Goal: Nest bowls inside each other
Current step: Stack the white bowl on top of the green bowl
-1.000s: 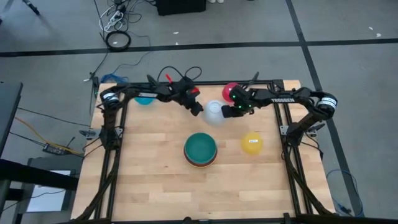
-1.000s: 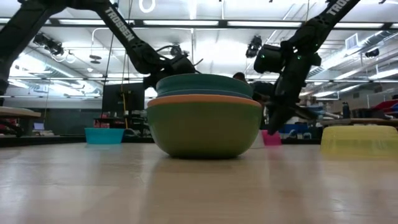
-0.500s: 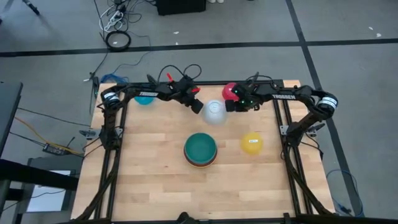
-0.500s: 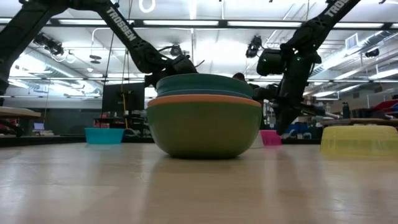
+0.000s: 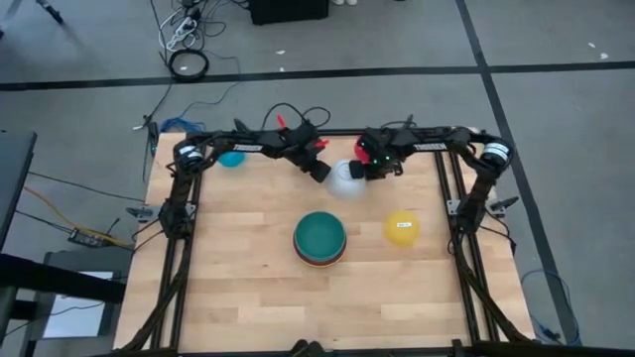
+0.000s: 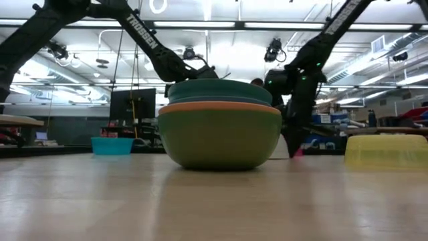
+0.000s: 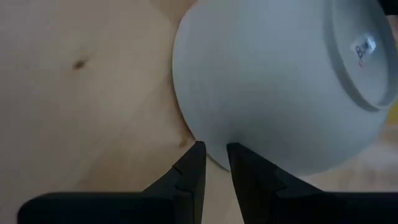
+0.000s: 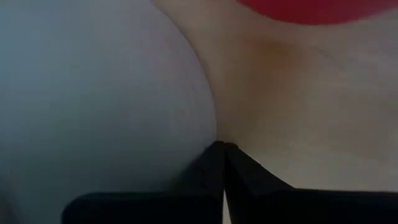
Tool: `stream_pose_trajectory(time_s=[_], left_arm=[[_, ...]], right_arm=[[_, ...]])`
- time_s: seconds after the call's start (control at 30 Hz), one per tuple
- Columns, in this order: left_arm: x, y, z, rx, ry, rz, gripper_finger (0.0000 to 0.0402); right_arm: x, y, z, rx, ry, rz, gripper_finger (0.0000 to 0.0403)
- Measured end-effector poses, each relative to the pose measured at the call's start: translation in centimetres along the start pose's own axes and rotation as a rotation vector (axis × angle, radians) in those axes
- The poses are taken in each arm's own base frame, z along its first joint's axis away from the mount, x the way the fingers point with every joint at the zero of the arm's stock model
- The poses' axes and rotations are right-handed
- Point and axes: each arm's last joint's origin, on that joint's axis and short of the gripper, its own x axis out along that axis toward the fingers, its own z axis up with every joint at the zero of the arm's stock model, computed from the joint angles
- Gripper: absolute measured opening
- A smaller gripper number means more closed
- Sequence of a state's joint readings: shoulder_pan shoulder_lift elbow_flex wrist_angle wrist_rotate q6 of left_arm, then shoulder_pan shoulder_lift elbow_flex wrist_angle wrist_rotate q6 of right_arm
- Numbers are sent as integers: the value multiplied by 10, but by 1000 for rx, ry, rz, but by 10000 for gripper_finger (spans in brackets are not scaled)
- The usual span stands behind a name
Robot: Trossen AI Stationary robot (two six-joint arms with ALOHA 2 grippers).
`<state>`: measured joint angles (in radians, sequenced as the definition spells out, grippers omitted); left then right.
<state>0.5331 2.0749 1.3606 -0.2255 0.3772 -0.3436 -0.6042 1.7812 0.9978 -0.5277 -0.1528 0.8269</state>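
A white bowl (image 5: 344, 180) (image 7: 273, 81) lies upside down on its rim near the table's far edge. My left gripper (image 5: 323, 174) (image 7: 216, 149) stands at its left side, slanting down, with a narrow gap between the fingers. My right gripper (image 5: 365, 171) (image 8: 221, 146) is shut and points steeply down at the bowl's right side, between it and a red bowl (image 8: 311, 9). A stack of bowls (image 5: 319, 236) (image 6: 219, 134), green outermost, then orange, blue and teal, rests at the table's middle. My left gripper has both fingertips (image 7: 198, 152) at the white bowl's lower wall by the rim (image 7: 214, 158), both outside the bowl; whether they touch it I cannot tell. My right gripper's shut tips stand against the white bowl's lower wall (image 8: 208, 134) from above, close to the table; actual touch I cannot tell.
A yellow bowl (image 5: 401, 228) (image 6: 386, 148) lies upside down to the right of the stack. A small light blue bowl (image 5: 231, 159) (image 6: 112, 145) stands at the far left. Bare wood lies along the near half of the table.
My right gripper has sunk toward the table beside the white bowl and tipped more steeply down, staying shut. My left gripper has edged toward the white bowl's left side. The bowl has stayed in place.
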Motion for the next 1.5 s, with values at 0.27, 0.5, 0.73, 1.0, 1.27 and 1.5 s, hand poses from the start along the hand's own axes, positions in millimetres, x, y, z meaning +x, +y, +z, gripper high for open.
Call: stream_pose_trajectory(time_s=[0.27, 0.5, 0.73, 1.0, 1.27, 1.5], left_arm=[[-2, 3, -1, 7, 56, -105, 83], [-2, 0, -6, 41, 116, -184, 83], [-6, -1, -10, 27, 179, -165, 83], [-30, -12, -8, 43, 194, -170, 83], [-70, -40, -2, 69, 267, -132, 83], [-94, -72, 0, 175, 279, -80, 83]], right_arm=[[-1, 33, 12, -140, 12, -31, 0], [-9, 50, 12, -204, -39, 8, 0], [-7, 61, -3, -261, -24, 17, 0], [-20, 72, -7, -314, -80, 30, 0], [-54, 100, -15, -401, -188, 77, 0], [-90, 118, -36, -463, -276, 42, 0]])
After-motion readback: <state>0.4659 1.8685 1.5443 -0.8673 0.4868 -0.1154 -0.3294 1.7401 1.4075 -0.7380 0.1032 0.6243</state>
